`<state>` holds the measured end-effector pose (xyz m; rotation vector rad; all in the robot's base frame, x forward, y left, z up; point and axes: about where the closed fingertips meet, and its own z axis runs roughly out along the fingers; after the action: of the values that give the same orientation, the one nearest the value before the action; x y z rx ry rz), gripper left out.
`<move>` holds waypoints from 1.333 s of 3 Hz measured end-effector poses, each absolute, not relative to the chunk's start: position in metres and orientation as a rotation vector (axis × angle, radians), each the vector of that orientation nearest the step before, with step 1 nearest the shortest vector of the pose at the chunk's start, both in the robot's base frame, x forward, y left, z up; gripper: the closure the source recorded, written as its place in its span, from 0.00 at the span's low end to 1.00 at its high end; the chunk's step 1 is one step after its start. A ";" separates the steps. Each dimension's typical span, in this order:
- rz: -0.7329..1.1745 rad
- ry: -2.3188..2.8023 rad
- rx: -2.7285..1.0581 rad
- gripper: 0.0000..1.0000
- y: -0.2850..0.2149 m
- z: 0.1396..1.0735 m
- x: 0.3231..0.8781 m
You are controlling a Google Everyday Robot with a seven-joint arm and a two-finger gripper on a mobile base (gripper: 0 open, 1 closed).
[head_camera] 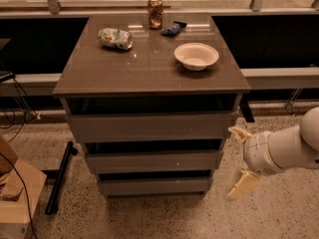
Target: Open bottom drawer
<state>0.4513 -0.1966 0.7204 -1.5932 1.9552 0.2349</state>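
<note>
The grey-brown cabinet has three flat handleless drawer fronts. The bottom drawer (154,185) is the narrowest and lowest, just above the floor, with a dark gap above its front panel. My gripper (240,158) is to the right of the cabinet, level with the middle and bottom drawers, close to the right edge but apart from the fronts. Its two beige fingers (242,183) are spread wide and hold nothing. The white arm (286,148) comes in from the right.
On the cabinet top (99,78) stand a white bowl (196,56), a crushed can (115,38), an upright can (155,12) and a dark blue packet (173,28). A black bar (59,178) and a cardboard box (17,203) lie on the floor at left. A bench rail (279,76) runs behind.
</note>
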 end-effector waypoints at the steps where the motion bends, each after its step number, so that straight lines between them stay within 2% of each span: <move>1: 0.235 1.955 -1.593 0.00 -0.197 0.720 0.451; 4: 0.365 1.938 -1.489 0.00 -0.160 0.628 0.449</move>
<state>0.4490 -0.1601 0.6278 -1.4894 1.9376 0.3651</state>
